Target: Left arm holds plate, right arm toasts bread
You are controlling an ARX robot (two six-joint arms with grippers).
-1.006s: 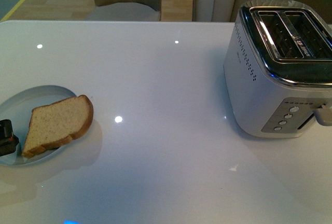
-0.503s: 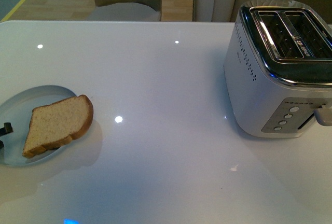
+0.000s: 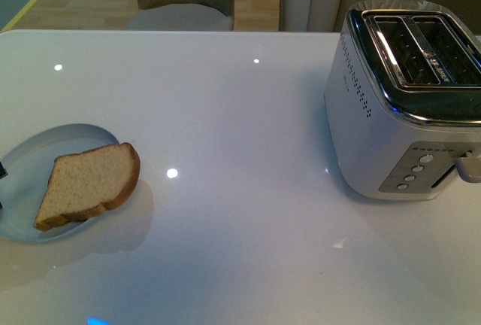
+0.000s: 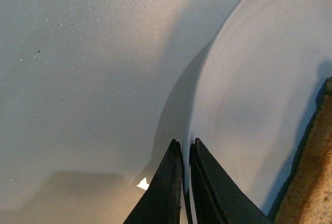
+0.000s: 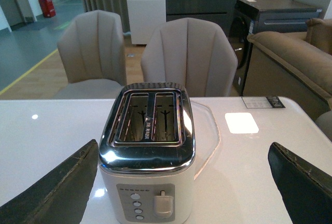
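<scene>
**Inspector:** The toaster?
**Assistant:** Dead ahead of the right gripper, which gapes wide and holds nothing.
**Inspector:** The plate?
**Assistant:** Shifted slightly toward the toaster. The left gripper nips its rim, nearly closed. The bread lies just beyond that grip. Hold appears secured; bread pickup pending.

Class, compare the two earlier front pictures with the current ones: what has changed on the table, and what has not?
The left gripper pulled back toward the front view's left edge and now pinches the rim of the plate. The plate and the bread shifted slightly rightward. The toaster stayed put, slots empty.
</scene>
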